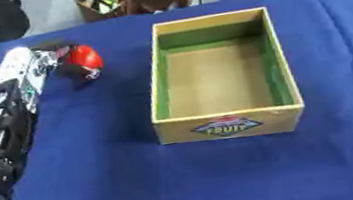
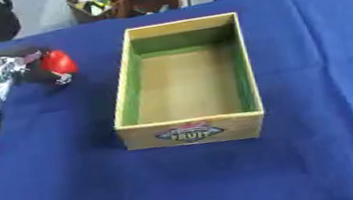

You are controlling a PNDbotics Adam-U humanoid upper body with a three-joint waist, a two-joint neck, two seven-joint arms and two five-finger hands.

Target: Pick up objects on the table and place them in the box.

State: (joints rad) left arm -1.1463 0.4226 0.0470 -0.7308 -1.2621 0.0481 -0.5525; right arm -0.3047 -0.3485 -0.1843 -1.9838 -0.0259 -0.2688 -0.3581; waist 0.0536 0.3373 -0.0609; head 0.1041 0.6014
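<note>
Left eye view: the left hand (image 1: pixel 65 59) has its fingers curled round a red object (image 1: pixel 82 60), left of the box (image 1: pixel 156 85) on the blue cloth (image 1: pixel 123 191). Right eye view: the red object sits apart from the box, near its far-left corner.

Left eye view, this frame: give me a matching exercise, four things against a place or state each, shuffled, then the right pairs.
Things:
1. red object
2. box
3. left hand
4. blue cloth

Places or states:
A. covers the table
B. open-topped, nothing visible inside
C. held at the table's far left
D. fingers curled round a thing

Pairs: 1-C, 2-B, 3-D, 4-A

The right hand shows in neither view.
</note>
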